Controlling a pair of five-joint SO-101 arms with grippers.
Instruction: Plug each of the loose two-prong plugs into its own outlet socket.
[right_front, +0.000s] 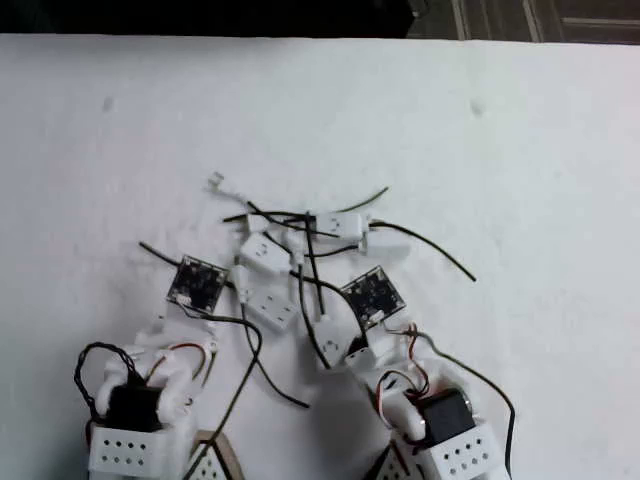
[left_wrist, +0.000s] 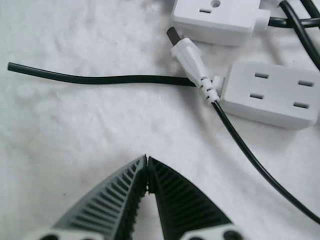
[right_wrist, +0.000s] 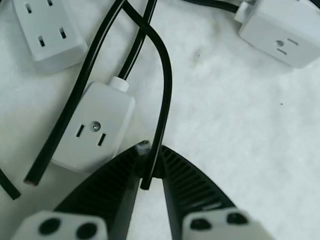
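Two end effectors sit low over the counter (left_wrist: 75, 130). The left end effector (left_wrist: 147, 165) is pinched together on nothing, and the right end effector (right_wrist: 149, 170) is clamped on a black cord (right_wrist: 167, 85) near its cut end. Beyond the left one lies a white plug (left_wrist: 189, 55), just beside an outlet block (left_wrist: 272, 95) whose sockets hold nothing. The plug looks light and rigid and its cord limp, so it is better gripped across the moulded body.
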